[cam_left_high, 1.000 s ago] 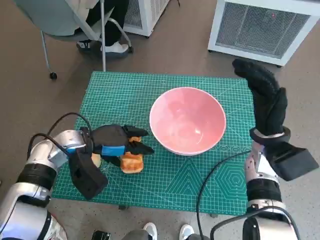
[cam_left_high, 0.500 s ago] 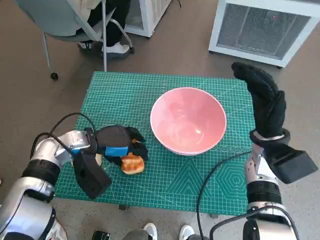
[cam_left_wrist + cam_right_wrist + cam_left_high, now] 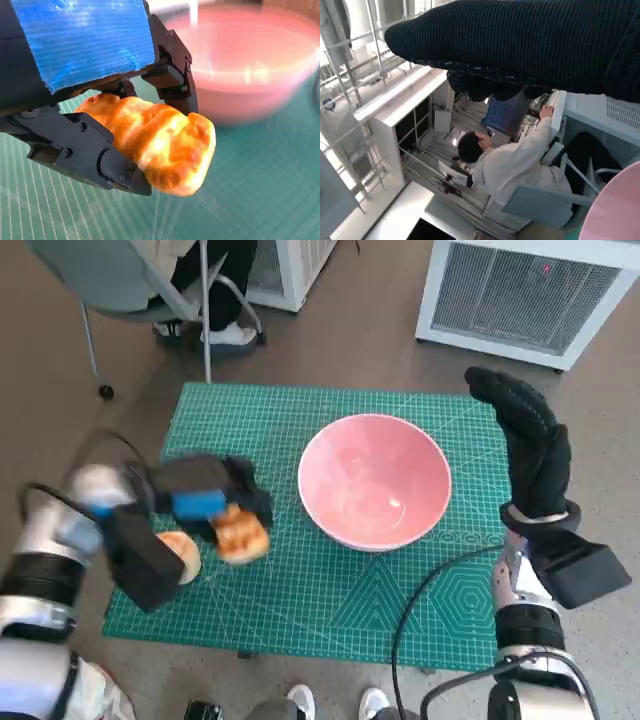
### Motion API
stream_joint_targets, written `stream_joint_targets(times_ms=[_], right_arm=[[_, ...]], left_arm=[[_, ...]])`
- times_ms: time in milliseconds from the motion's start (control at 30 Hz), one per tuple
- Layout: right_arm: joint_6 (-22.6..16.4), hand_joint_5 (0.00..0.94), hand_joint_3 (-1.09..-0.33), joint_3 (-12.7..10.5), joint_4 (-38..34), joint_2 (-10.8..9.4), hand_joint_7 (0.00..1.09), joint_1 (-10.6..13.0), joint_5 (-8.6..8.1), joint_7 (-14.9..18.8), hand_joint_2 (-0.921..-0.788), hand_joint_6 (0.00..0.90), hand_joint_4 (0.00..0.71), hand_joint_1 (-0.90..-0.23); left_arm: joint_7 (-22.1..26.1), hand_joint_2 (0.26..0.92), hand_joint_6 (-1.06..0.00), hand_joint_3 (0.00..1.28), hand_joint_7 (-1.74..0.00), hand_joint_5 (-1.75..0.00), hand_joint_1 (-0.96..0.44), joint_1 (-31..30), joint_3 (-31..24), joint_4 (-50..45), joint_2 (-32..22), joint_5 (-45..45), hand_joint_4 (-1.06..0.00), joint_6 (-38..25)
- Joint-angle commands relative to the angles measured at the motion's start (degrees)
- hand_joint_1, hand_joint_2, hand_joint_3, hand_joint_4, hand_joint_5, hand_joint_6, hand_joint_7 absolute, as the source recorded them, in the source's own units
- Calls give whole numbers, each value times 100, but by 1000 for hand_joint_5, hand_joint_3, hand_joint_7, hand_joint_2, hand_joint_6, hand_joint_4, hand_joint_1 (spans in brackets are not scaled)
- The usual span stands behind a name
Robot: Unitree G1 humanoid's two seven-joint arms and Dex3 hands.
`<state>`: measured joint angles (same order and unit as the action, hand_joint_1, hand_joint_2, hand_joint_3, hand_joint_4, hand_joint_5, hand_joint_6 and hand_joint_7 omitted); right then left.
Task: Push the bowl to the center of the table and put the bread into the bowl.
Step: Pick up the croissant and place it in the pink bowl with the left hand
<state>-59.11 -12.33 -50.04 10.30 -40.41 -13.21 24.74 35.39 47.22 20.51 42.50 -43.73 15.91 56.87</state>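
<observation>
Golden-brown and crusty, the bread [image 3: 160, 145] sits clamped in the fingers [image 3: 100, 155] of the left hand [image 3: 205, 500], lifted off the green cutting mat [image 3: 330, 610] that covers the counter. In the head view this hand is blurred, with the bread [image 3: 240, 535] at its near edge, over the mat's left part and just left of the bowl. A second pale roll [image 3: 182, 552] lies on the mat beside it, close to the left forearm. The pink bowl [image 3: 375, 480] stands upright near the middle of the mat, a little toward the right, with nothing in it; the left wrist view shows its wall [image 3: 250, 75] just beyond the held bread. The right hand [image 3: 530, 445] in its knitted glove is raised by the mat's right edge, its fingers bent over in a curve and holding nothing. Farther off, a person [image 3: 520, 160] in a white top sits on a grey chair [image 3: 120, 280], and a white grilled unit [image 3: 530, 295] stands on the floor beyond the counter.
</observation>
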Motion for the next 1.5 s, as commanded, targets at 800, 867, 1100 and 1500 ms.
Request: stream_joint_targets(times_ms=[800, 867, 1100, 1500], right_arm=[[100, 1, -803, 63, 46, 0, 306, 91, 46, -78, -921, 207, 342, -570], [103, 1, -803, 64, 42, -5, 305, 85, 32, -69, -921, 208, 342, -571], [125, 3, -802, 61, 68, 3, 301, 77, -11, -42, -921, 210, 346, -574], [180, 2, -802, 46, 271, 25, 295, 159, -104, 7, -921, 213, 347, -577]], left_arm=[[-947, 920, -685, 86, -1192, -1171, 0, 1620, -420, 395, 1871, 284, -594, -702], [-1073, 920, -672, 100, -1216, -1181, 0, 1828, -282, 701, 2013, 527, -576, -707], [-1419, 921, -639, 131, -1267, -1201, 0, 2218, 109, 1598, 2485, 1125, -540, -916], [-823, 905, -283, 65, -375, -186, -63, 2307, 500, 2267, 2950, 1373, -210, -1890]])
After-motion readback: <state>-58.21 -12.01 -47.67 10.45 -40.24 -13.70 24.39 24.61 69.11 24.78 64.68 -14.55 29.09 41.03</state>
